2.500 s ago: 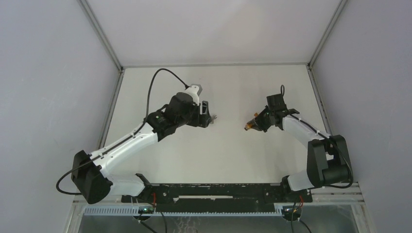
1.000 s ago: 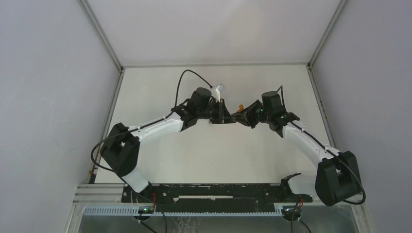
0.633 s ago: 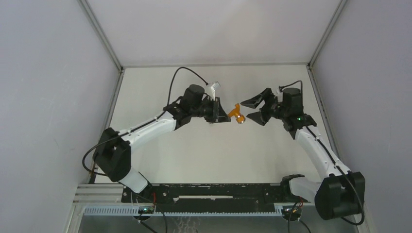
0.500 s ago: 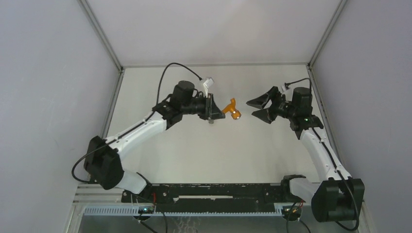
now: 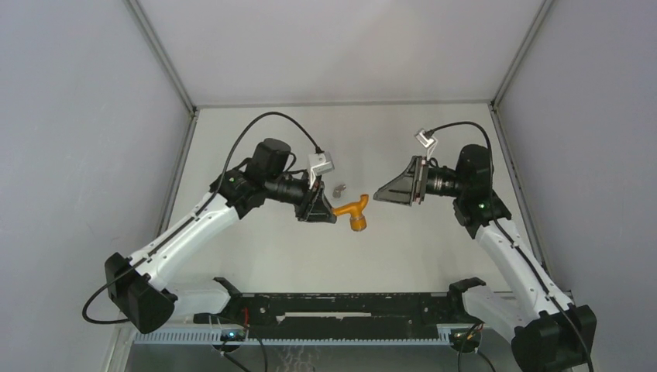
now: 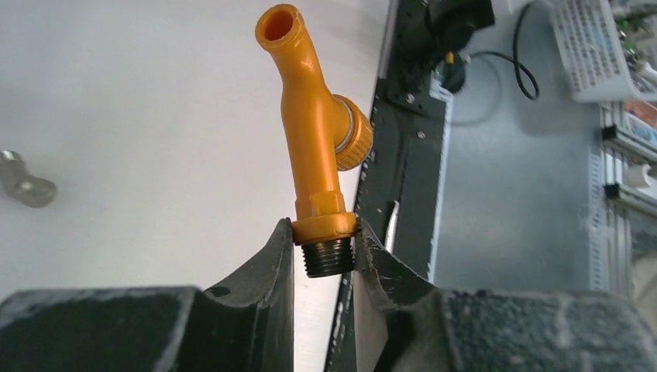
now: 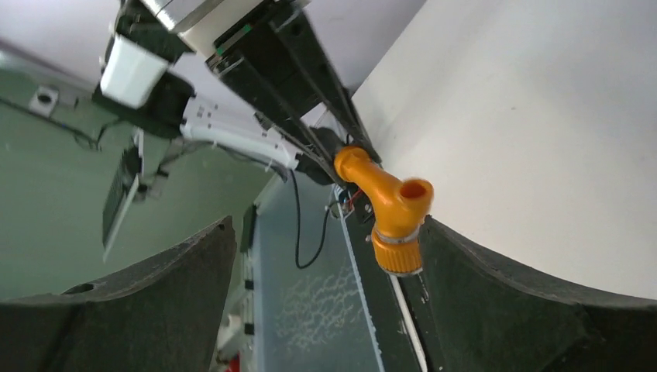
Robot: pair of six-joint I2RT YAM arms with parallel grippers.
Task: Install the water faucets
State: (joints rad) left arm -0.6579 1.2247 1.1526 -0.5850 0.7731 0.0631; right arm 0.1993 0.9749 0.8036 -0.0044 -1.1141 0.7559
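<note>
1. Tap location: orange tap is off the table, held in the air between the two arms, near the middle of the workspace in the top view.
2. Left gripper is almost closed. Its two black fingers pinch the tap's black threaded end, and the orange collar sits just past the fingertips.
3. Left wrist view: tap body sticks straight out from the grip, with the open spout mouth at the far end. A side branch with a silvery ring and a ribbed orange cap points right in the frame.
4. Top view: tap projects to the right of the left gripper, with the capped branch angled toward the near edge of the table.
5. Right gripper is spread wide with nothing in it. It points at the tap from the right, tips near the tap but apart from it.
6. Right wrist view: tap shows between the two spread fingers and touches neither. The spout mouth faces the camera and the capped branch hangs down in the frame.
7. Grey fitting lies on the table just beyond the left gripper's tip in the top view, apart from the tap. In the left wrist view it shows at the left edge, on the white surface.
8. Both arms reach inward from the near edge, wrists facing each other.
</note>
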